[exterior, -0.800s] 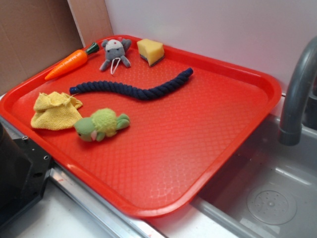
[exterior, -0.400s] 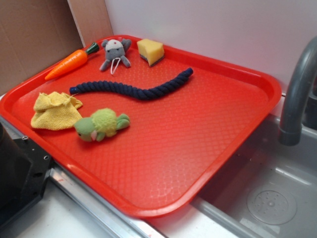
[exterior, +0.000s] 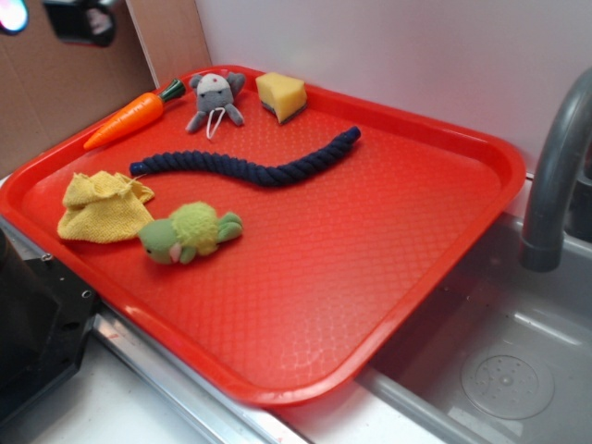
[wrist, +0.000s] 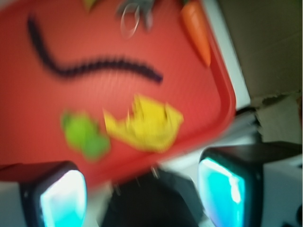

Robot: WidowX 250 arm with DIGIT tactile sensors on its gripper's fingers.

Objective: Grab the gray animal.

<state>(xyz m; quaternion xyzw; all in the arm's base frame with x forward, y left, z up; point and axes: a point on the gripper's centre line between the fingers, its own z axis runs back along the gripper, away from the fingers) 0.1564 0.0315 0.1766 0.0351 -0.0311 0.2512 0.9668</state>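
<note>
The gray animal (exterior: pixel 215 97), a small plush mouse with a whitish face and a white string loop, lies at the far corner of the red tray (exterior: pixel 370 277), between a toy carrot (exterior: pixel 129 117) and a yellow sponge wedge (exterior: pixel 281 95). My gripper (exterior: pixel 51 18) shows at the top left corner of the exterior view, high above the tray's left side and well away from the mouse. The blurred wrist view has the gray animal (wrist: pixel 137 7) cut off at the top edge. My gripper (wrist: pixel 142 201) is open there, its fingers wide apart with nothing between them.
A dark blue rope (exterior: pixel 250 165) runs across the tray. A yellow cloth (exterior: pixel 104 207) and a green-yellow plush turtle (exterior: pixel 190 231) lie near the left front. A sink with a gray faucet (exterior: pixel 555 166) is at the right, a cardboard wall (exterior: pixel 65 83) at the left.
My gripper has come into the exterior view at the top left corner; earlier it was out of frame. The objects on the tray have not moved.
</note>
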